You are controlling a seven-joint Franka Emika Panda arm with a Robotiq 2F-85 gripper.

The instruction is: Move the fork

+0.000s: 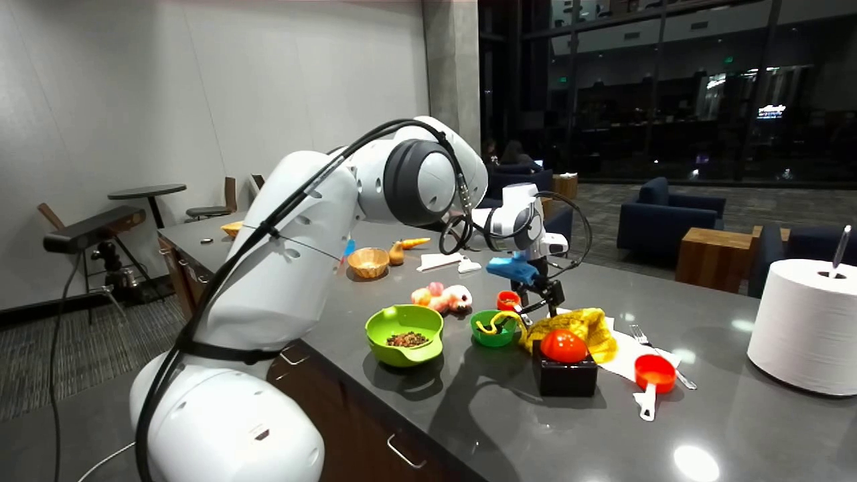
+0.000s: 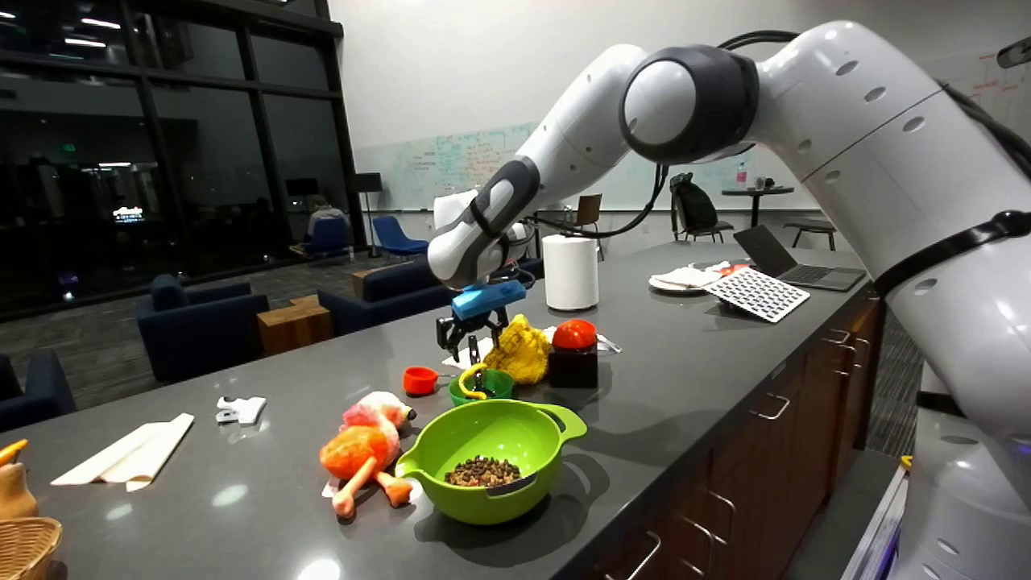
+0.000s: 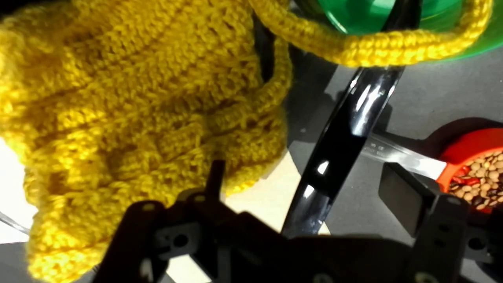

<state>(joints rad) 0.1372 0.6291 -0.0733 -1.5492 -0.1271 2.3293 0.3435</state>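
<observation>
Gripper, foremost in the wrist view, jaws spread, grasping nothing. Between them in that view: the fork, slim, glossy black, streaked with highlights, crossed by yellow cord, slanting out of the green cup below the gripper.

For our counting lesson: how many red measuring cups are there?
2: one cup beside the small green bowl; another cup between the black box and the paper roll in an exterior view. Others may be hidden.
</observation>
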